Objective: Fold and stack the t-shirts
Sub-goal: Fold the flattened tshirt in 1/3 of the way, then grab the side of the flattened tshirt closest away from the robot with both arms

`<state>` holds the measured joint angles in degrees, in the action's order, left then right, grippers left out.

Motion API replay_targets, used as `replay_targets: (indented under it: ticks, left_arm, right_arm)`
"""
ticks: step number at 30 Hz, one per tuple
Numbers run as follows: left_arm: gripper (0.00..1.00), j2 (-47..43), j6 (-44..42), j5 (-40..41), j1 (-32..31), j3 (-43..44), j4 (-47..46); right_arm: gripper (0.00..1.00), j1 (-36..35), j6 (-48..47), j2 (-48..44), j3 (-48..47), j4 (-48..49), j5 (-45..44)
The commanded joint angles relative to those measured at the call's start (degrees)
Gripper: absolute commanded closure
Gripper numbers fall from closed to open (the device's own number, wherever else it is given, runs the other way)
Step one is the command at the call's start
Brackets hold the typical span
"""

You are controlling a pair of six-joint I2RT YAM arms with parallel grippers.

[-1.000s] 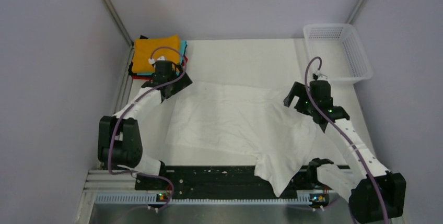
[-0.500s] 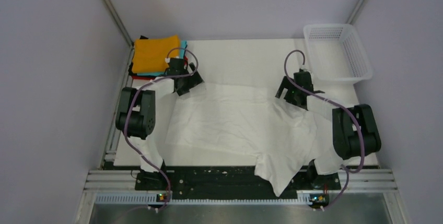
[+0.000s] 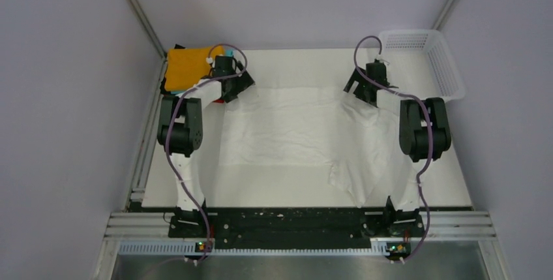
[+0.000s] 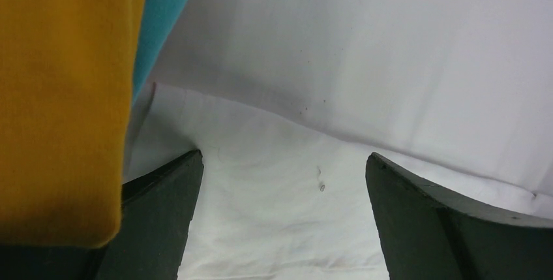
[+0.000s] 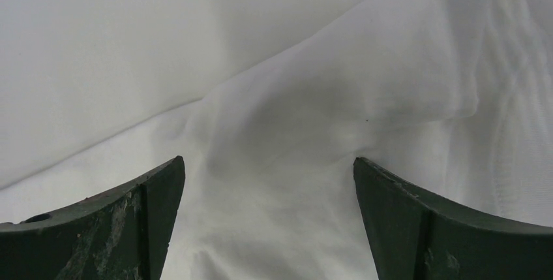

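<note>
The large white t-shirt (image 3: 293,136) lies spread and wrinkled across the middle of the table. My left gripper (image 3: 236,89) is open at its far left corner, its jaws wide apart over the white cloth (image 4: 280,228), right beside the stack. The stack of folded t-shirts (image 3: 186,64) sits at the far left with orange on top; the orange shirt (image 4: 59,97) and the teal one (image 4: 163,12) fill the left of the left wrist view. My right gripper (image 3: 360,91) is open at the far right corner, over bunched white cloth (image 5: 293,117).
A white mesh basket (image 3: 443,64) stands at the far right corner, close to the right arm. The enclosure's walls close the table on the left, back and right. A black rail (image 3: 280,221) runs along the near edge.
Both arms have stretched toward the back of the table. The white t-shirt has slid back with them; its lower part no longer hangs over the near rail.
</note>
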<state>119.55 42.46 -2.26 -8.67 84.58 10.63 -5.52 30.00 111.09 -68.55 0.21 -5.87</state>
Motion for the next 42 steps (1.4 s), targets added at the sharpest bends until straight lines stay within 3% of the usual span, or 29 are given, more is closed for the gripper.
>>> replay_targets:
  ticks: [1, 5, 8, 15, 18, 23, 30, 35, 39, 42]
  left_arm:
    - [0.01, 0.44, -2.12, 1.25, 0.28, 4.27, 2.2]
    - [0.01, -6.9, -5.79, 0.27, -0.74, 3.39, 2.64]
    - [0.01, -15.57, -10.3, 5.14, -3.34, -1.6, 4.43]
    - [0.01, -38.04, -16.02, 16.47, -12.17, -25.18, 6.58]
    - [0.01, -47.3, -7.94, 21.75, -15.34, -33.05, 13.51]
    - [0.02, -60.42, 7.85, 19.7, -16.68, -48.28, 17.84]
    - [0.04, -75.95, 15.9, 22.46, -16.83, -61.85, 21.79]
    - [0.12, -80.94, 19.01, 24.34, -16.83, -70.15, 11.69]
    - [0.19, -77.46, 21.22, 28.06, -16.76, -70.66, 7.97]
    - [0.3, -73.51, 21.98, 25.68, -16.78, -70.36, 3.97]
  right_arm:
    - [0.02, 1.1, -1.26, 1.4, -3.74, -2.22, 0.75]
    - [0.01, 0.61, -2.32, -6.63, -1.66, -3.11, 1.71]
    - [0.01, -1.78, -4.84, -14.07, 2.04, -7.0, -0.58]
    - [0.01, -17.12, -6.83, -32.82, 15.38, -21.14, -12.97]
    - [0.02, -25.7, 0.01, -39.58, 21.93, -29.19, -17.02]
    - [0.06, -34.09, 9.03, -47.61, 29.43, -35.62, -14.76]
    - [0.07, -39.7, 16.18, -55.06, 36.81, -37.98, -15.62]
    - [0.07, -39.69, 15.29, -60.04, 37.35, -37.82, -15.67]
    - [0.07, -39.67, 15.12, -60.78, 38.01, -37.87, -15.21]
    - [0.07, -39.67, 15.09, -61.06, 38.31, -38.82, -14.83]
